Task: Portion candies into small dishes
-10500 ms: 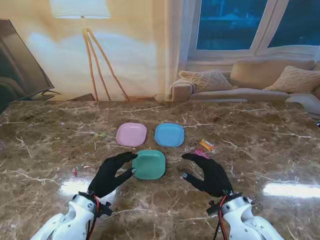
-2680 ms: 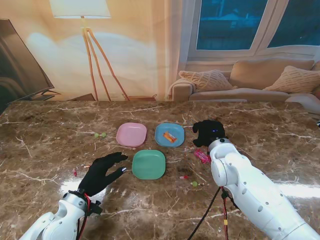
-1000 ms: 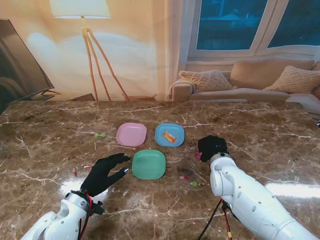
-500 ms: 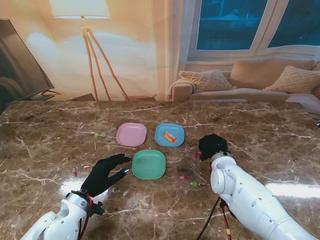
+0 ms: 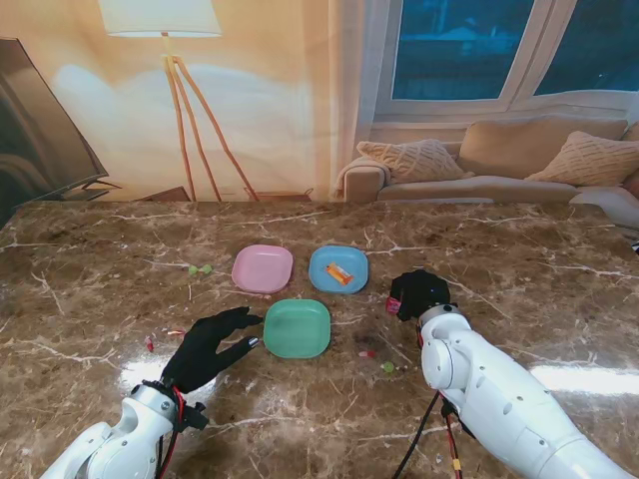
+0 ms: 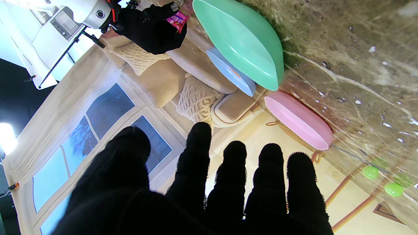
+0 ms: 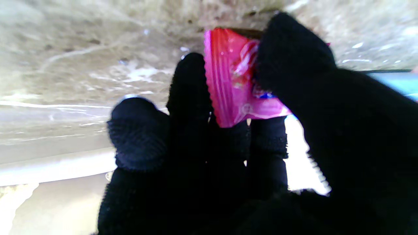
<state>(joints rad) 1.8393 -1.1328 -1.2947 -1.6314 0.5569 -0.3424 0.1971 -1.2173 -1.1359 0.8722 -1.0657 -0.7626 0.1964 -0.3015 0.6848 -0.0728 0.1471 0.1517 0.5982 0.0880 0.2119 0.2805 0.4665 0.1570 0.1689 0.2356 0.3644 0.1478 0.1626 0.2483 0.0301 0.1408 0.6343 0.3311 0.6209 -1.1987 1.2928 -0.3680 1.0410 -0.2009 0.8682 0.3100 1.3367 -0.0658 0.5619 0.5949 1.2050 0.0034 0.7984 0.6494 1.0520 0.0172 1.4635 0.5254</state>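
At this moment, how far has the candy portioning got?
Done: one orange candy lies in the blue dish. In hand: the right hand pinches a pink candy packet. Left: the pink dish and green dish look empty, loose candies remain, and the left hand is open.

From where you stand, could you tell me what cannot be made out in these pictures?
- The pink candy packet: the right hand hides most of it in the stand view; its print is blurred in the right wrist view.
- The small candies nearer to me than the green dish: too small to identify in the stand view.
- The left hand: its palm is hidden in the stand view and cut off in the left wrist view.
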